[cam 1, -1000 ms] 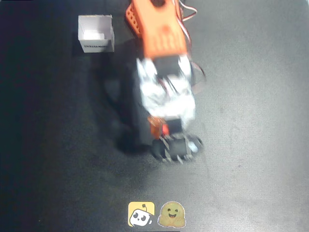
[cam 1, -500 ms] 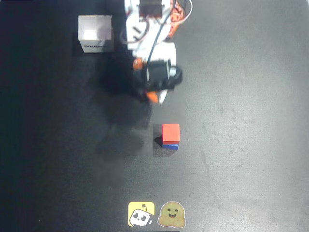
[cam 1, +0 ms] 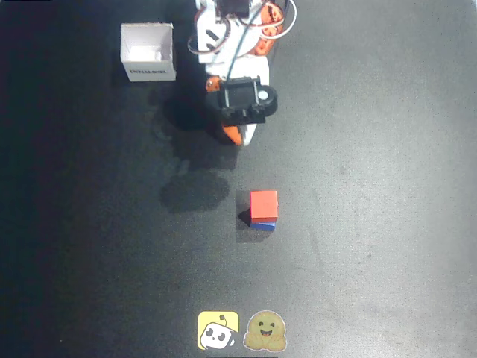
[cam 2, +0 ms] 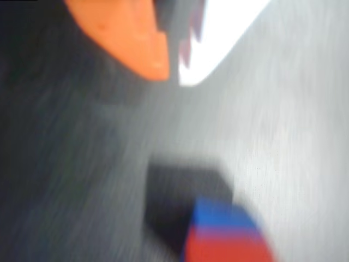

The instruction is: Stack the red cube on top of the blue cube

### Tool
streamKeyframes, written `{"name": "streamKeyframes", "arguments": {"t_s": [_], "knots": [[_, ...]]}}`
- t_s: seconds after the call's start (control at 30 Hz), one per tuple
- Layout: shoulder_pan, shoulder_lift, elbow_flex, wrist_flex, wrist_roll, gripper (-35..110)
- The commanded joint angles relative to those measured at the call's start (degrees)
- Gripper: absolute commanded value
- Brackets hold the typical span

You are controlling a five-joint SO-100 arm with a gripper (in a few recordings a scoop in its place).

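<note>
The red cube (cam 1: 264,203) rests on the blue cube (cam 1: 264,224) near the middle of the black table in the overhead view; only a thin blue strip shows under it. My gripper (cam 1: 237,137) hangs well above the stack in the picture, close to the arm's base, with its orange and white fingers together and nothing between them. The blurred wrist view has the orange and white fingertips of the gripper (cam 2: 172,73) at the top. The stacked red cube (cam 2: 229,246) and blue cube (cam 2: 222,215) lie at its bottom edge, apart from the fingers.
A larger white open box (cam 1: 148,51) stands at the top left beside the arm's base (cam 1: 235,22). Two stickers, a yellow one (cam 1: 218,330) and a smiling face (cam 1: 267,331), lie at the table's bottom edge.
The arm has drawn back from over the cubes toward its base. The red cube, hidden under the gripper a second ago, stands free on the blue cube.
</note>
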Motion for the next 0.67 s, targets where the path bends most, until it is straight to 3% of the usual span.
{"name": "streamKeyframes", "arguments": {"t_s": [0.0,0.13,0.63], "knots": [[1.2,0.4,-0.2,6.2,0.0,0],[1.9,0.4,-0.2,14.4,0.0,0],[1.9,0.4,-0.2,14.4,0.0,0]]}}
